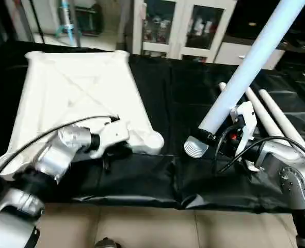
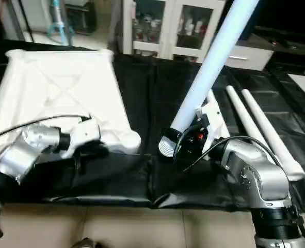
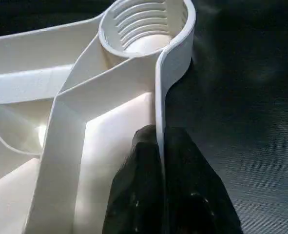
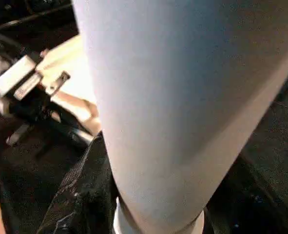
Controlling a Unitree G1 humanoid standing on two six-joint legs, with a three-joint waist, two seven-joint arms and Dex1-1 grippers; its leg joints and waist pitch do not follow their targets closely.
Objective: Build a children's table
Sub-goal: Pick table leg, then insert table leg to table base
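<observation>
1. The left gripper (image 3: 159, 161) is pinching the thin rim wall of the table top (image 1: 80, 93), its two black fingers pressed on either side of the wall. The hold is narrow, so the top may be slipping or pivoting if it gets pushed.
2. Just beyond these jaws, the threaded corner socket (image 3: 144, 29) is standing open and empty.
3. The right gripper (image 2: 191, 137) is clamping a leg (image 1: 245, 77) near its ribbed screw end, which is hanging just below the jaws. The long tube is rising far above them, so it may be tilting and entering the socket crooked.
4. Behind the right jaws, spare legs (image 1: 281, 121) are lying on the black cloth (image 1: 183, 88).
</observation>
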